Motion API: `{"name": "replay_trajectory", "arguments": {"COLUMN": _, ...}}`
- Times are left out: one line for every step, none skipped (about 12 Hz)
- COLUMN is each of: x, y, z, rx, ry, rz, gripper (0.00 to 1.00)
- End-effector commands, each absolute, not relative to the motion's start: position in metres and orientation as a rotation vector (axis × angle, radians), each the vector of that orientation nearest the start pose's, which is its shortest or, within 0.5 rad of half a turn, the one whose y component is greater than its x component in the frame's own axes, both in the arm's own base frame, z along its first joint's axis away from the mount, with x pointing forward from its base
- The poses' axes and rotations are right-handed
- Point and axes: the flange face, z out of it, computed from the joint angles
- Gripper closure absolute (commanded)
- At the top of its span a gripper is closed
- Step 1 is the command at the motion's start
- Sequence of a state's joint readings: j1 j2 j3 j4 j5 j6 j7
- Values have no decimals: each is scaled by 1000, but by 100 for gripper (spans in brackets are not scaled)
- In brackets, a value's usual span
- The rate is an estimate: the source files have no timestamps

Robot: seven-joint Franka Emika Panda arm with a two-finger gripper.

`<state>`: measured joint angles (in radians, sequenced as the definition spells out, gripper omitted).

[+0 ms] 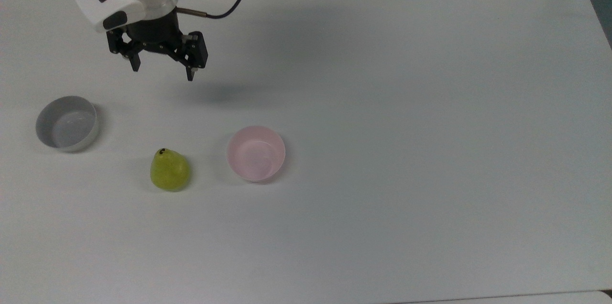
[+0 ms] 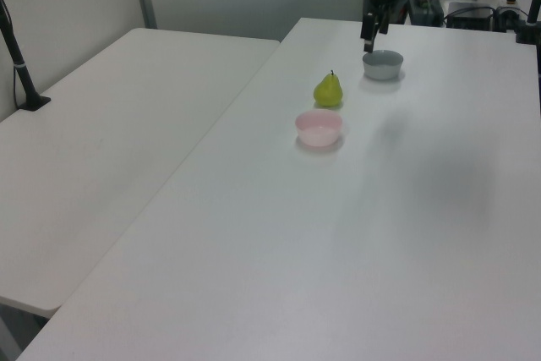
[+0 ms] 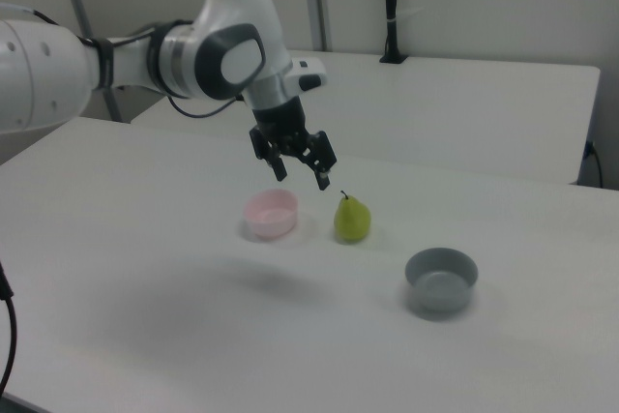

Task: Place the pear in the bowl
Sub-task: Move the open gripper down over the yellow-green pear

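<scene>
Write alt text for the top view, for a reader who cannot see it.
A white robot arm's open gripper hangs above a white table, short of a yellow-green pear standing on it. The pear sits between a grey bowl toward the top view's left and an empty pale pink bowl on its right, touching neither.
</scene>
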<state>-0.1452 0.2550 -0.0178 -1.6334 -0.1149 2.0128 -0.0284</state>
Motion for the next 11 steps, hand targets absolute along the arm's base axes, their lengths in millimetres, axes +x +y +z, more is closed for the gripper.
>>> {"name": "replay_trajectory", "arguments": {"x": 662, "y": -131, "z": 448, "rx": -3252, "ry": 168, "rz": -286, "gripper": 0}}
{"name": "replay_trajectory", "arguments": {"x": 674, "y": -132, "z": 441, "rx": -3244, "ry": 169, "rz": -369, "gripper": 0}}
{"name": "replay_trajectory", "arguments": {"x": 683, "y": -133, "z": 429, "rx": -3243, "ry": 165, "rz": -394, "gripper": 0}}
{"name": "replay_trajectory", "arguments": {"x": 689, "y": -135, "z": 417, "rx": -3245, "ry": 161, "rz": -404, "gripper": 0}}
{"name": "replay_trajectory", "arguments": {"x": 696, "y": -140, "z": 412, "rx": -3234, "ry": 178, "rz": -451, "gripper": 0}}
{"name": "replay_trajectory", "arguments": {"x": 701, "y": -141, "z": 406, "rx": -3225, "ry": 177, "rz": -501, "gripper": 0}}
{"name": "replay_trajectory", "arguments": {"x": 705, "y": -141, "z": 399, "rx": -3220, "ry": 172, "rz": -544, "gripper": 0}}
{"name": "replay_trajectory", "arguments": {"x": 709, "y": -141, "z": 394, "rx": -3209, "ry": 188, "rz": -589, "gripper": 0}}
{"name": "replay_trajectory", "arguments": {"x": 713, "y": -140, "z": 386, "rx": -3198, "ry": 201, "rz": -627, "gripper": 0}}
{"name": "replay_trajectory", "arguments": {"x": 715, "y": -137, "z": 377, "rx": -3193, "ry": 206, "rz": -633, "gripper": 0}}
{"name": "replay_trajectory", "arguments": {"x": 716, "y": -136, "z": 370, "rx": -3193, "ry": 209, "rz": -619, "gripper": 0}}
